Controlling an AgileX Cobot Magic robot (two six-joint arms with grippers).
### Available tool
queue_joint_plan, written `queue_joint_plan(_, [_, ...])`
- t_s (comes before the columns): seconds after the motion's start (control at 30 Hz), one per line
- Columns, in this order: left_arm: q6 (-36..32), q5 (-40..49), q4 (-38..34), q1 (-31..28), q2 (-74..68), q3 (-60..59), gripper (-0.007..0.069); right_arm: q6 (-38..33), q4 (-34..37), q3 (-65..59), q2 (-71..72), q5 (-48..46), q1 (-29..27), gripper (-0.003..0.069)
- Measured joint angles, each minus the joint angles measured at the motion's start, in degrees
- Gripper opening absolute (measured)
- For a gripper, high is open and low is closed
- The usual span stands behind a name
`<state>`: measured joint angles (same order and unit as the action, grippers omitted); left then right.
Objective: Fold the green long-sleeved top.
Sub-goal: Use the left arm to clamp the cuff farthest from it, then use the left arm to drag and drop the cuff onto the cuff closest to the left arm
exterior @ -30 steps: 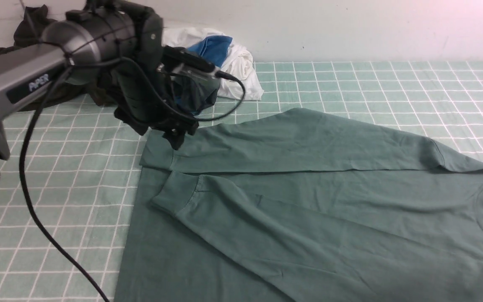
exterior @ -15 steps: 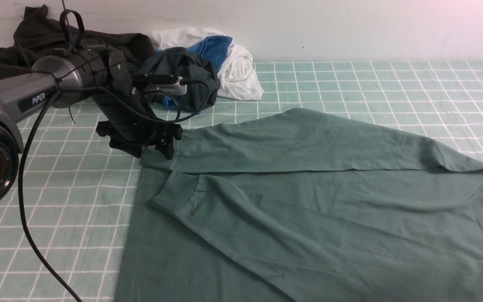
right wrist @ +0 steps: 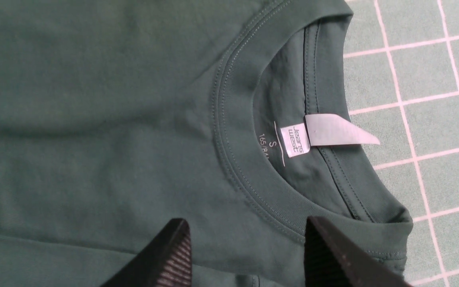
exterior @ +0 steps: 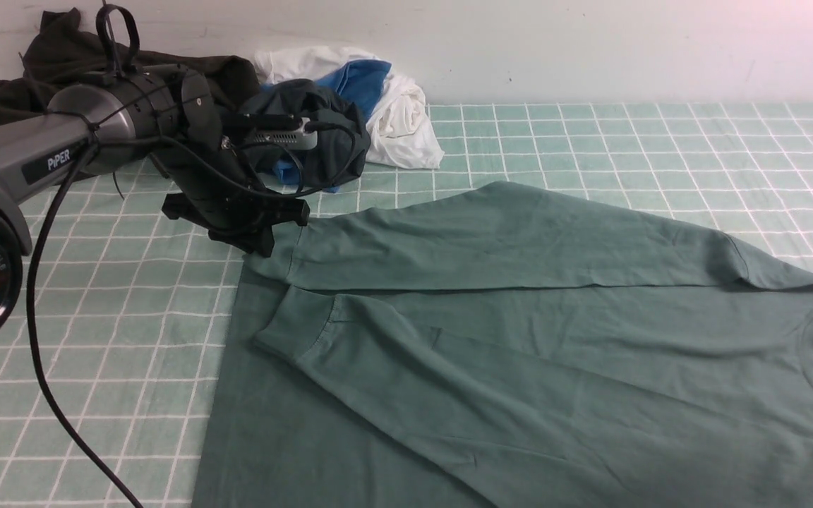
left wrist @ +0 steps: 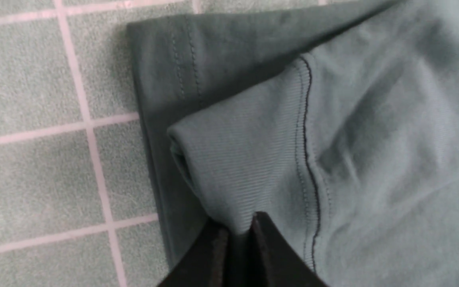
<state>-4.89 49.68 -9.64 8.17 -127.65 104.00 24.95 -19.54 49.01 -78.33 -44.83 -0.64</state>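
So the green long-sleeved top (exterior: 519,317) lies flat on the checked cloth (exterior: 131,317), both sleeves folded across it, body folds not done yet. Meanwhile the left gripper (left wrist: 239,235) pinches the far sleeve's cuff (left wrist: 245,167) — the right gripper (right wrist: 246,223) hangs open over the collar (right wrist: 245,175).

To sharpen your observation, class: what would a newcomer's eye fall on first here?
A green long-sleeved top lies spread on the checked cloth, sleeves folded across it. At its far left corner the fingers of the left gripper pinch a ribbed cuff. Crumpled clothes pile against the back wall.
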Motion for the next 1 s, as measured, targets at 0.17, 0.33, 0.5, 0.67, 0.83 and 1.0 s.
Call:
queue_joint_plan(0.17, [-0.48, 1.68, -0.66, 0.07, 0.57, 0.00, 0.0027, 0.00, 0.00, 0.00, 0.00, 0.12, 0.00, 0.0367])
queue_joint_plan(0.33, [-2.31, 3.83, -5.46, 0.84, 3.67, 0.00, 0.0027, -0.01, 0.42, 0.00, 0.00, 1.08, 0.00, 0.0367])
queue_joint_plan(0.5, [-4.94, 6.47, -17.16, 2.03, 11.66, 0.00, 0.0027, -0.85, 2.04, 0.00, 0.00, 1.91, 0.00, 0.0367])
queue_joint_plan(0.67, [-5.11, 11.56, -19.17, 2.15, 18.67, -0.89, 0.0027, -2.82, 4.43, 0.00, 0.00, 1.72, 0.00, 0.0367])
queue_joint_plan(0.83, [-2.71, 13.08, -16.10, 2.16, 29.53, -12.50, 0.0027, -6.14, 7.17, 0.00, 0.92, 1.31, 0.00, 0.0367])
queue_joint_plan(1.0, [-2.34, 7.92, -15.05, 2.22, 41.55, -34.62, 0.0027, -7.20, 8.53, 0.00, 4.15, 1.25, 0.00, 0.0367])
